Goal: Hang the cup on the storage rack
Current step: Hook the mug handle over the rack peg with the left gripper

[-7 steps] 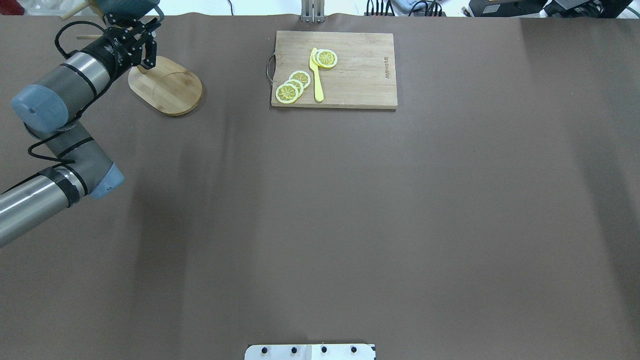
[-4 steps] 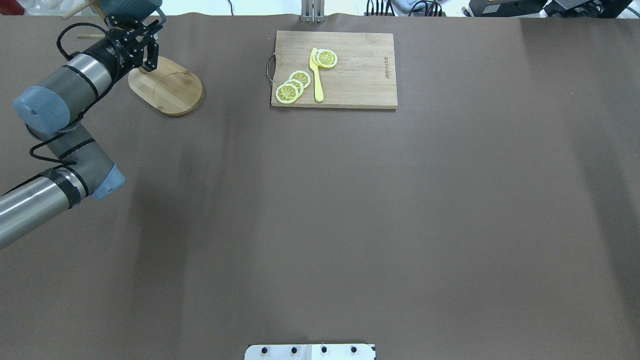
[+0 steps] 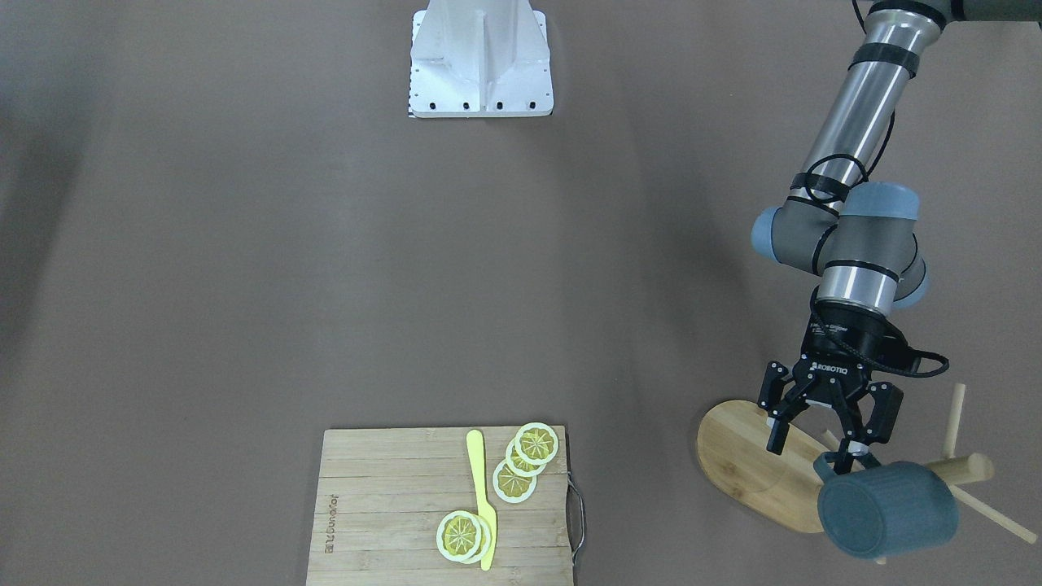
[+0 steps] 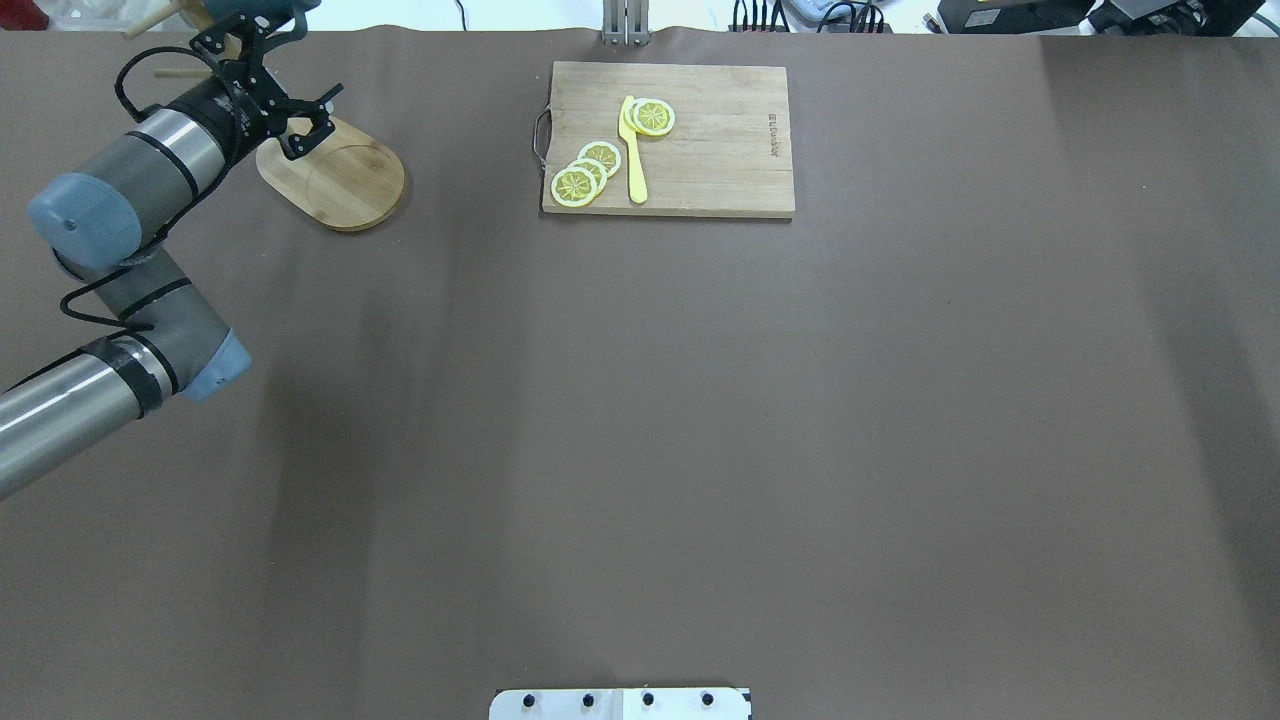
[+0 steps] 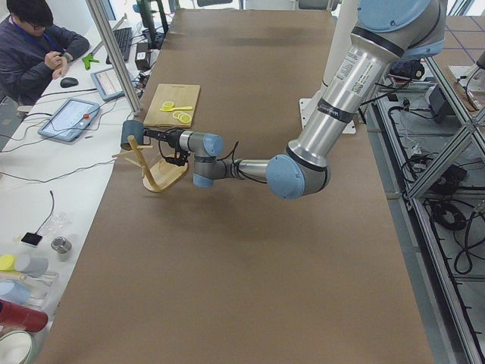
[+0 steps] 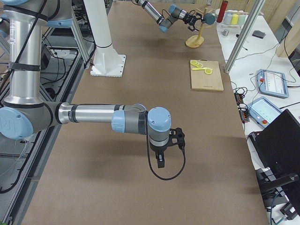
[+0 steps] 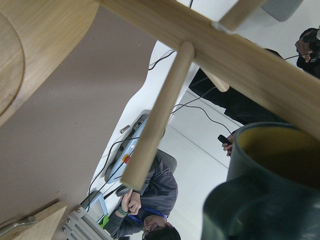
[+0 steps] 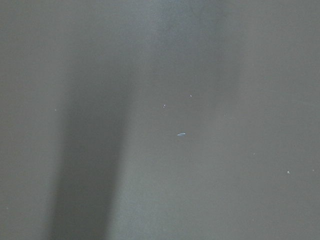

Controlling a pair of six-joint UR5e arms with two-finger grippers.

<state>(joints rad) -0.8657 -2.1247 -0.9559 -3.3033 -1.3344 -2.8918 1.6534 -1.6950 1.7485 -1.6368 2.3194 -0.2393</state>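
The dark blue-grey cup lies on its side against the wooden storage rack's post, with its handle towards my left gripper. The rack's oval base is at the table's far left. My left gripper is open, its fingers spread wide, one still inside the handle's loop, over the base. The left wrist view shows the cup's yellow inside below the post and a bare peg. My right gripper hangs over bare table; it is open.
A slatted cutting board with lemon slices and a yellow knife lies at the far middle. The white robot base plate is at the near edge. An operator sits beyond the table's far edge.
My left gripper was shut at the cup's handle and has opened wide. The cup has stayed at the rack. The arm has hardly moved.
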